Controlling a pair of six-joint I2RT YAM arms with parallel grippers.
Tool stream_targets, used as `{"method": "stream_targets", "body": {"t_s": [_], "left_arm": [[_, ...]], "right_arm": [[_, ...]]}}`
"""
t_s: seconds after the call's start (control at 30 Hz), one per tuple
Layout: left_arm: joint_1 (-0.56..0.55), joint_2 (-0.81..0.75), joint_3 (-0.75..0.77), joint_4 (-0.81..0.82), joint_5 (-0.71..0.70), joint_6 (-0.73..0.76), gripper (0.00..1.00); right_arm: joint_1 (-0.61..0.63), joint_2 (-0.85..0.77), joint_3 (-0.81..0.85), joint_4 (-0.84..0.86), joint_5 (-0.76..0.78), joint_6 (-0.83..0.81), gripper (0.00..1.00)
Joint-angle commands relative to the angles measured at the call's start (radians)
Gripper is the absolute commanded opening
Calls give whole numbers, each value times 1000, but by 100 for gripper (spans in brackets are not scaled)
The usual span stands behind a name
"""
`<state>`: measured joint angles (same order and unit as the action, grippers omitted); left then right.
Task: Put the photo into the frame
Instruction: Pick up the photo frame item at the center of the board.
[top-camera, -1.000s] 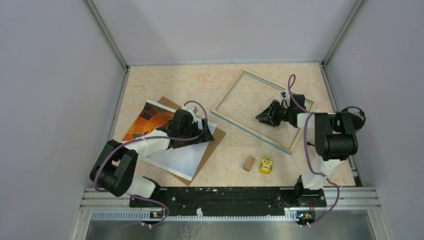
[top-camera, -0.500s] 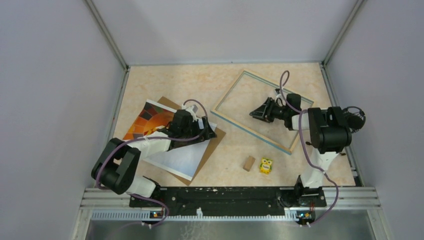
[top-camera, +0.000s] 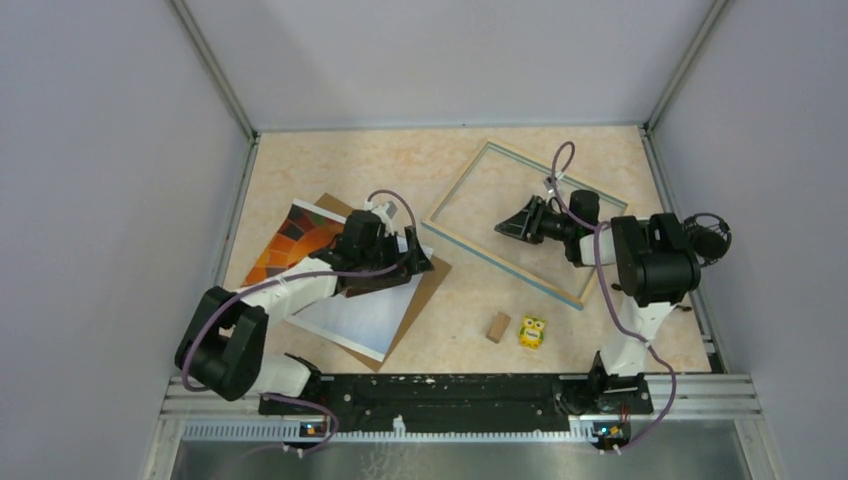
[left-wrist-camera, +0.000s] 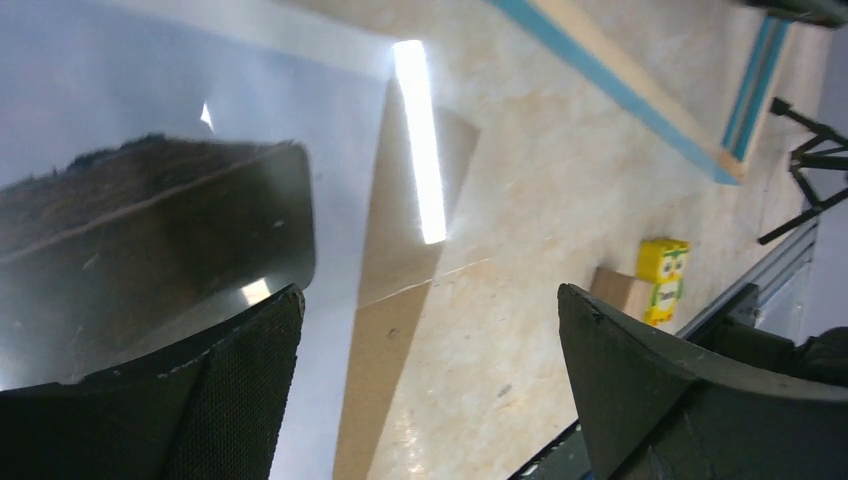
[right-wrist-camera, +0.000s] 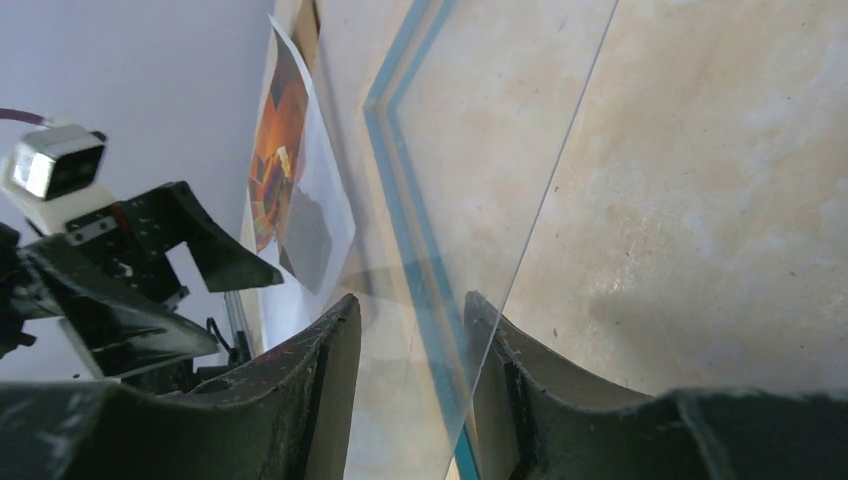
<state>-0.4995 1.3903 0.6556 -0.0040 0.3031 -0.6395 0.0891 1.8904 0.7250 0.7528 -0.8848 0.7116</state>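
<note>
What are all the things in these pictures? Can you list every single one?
photo: one, orange-red balloon on pale sky, left side, lying on the backing board.
backing board: one, brown, peeking out from under the photo.
frame: one, light wood and blue, flat, right of the photo.
clear sheet: one, see-through, over the frame, its edge between the right gripper's fingers.
wooden block: one, light brown, nearer than the frame.
yellow toy: one, yellow, just right of the block.
table: one, pale beige.
left gripper: one, black, open, over the photo's edge.
right gripper: one, black, above the frame's inside.
</note>
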Motion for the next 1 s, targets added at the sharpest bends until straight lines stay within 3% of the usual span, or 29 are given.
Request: {"method": "stream_targets", "body": {"t_s": [0.0, 0.17, 0.33, 0.53, 0.57, 0.63, 0.67, 0.7, 0.73, 0.77, 0.87, 0.97], "left_arm": [[19, -85, 214, -138, 57, 72, 99], [51, -124, 371, -220, 86, 139, 98], [68, -64, 577, -272, 148, 174, 98], [68, -19, 645, -264, 194, 249, 98], [67, -15, 639, -265, 190, 257, 98], [67, -9, 609, -266, 183, 262, 98], [66, -12, 583, -262, 175, 258, 98], [65, -15, 552, -249, 159, 248, 98], [65, -24, 517, -244, 135, 237, 98], [67, -29, 486, -251, 96, 232, 98], [69, -45, 396, -302, -74, 199, 98], [80, -45, 317, -345, -192, 139, 98]], "right_arm": [[-9, -77, 65, -51, -19, -13, 43], [-57, -122, 132, -217, -19, -13, 43], [-119, -176, 164, -340, -19, -13, 43], [-164, -212, 167, -392, -19, -13, 43], [-163, -212, 169, -386, 433, -13, 6], [-161, -195, 163, -330, 243, -13, 0], [-161, -179, 162, -298, 204, -362, 0], [-161, -158, 172, -300, 163, 190, 0], [-161, -137, 202, -353, 134, 223, 0], [-161, -122, 227, -424, 131, 176, 4], [-152, -120, 268, -619, 182, -6, 35], [-131, -133, 280, -735, 227, -114, 53]]}}
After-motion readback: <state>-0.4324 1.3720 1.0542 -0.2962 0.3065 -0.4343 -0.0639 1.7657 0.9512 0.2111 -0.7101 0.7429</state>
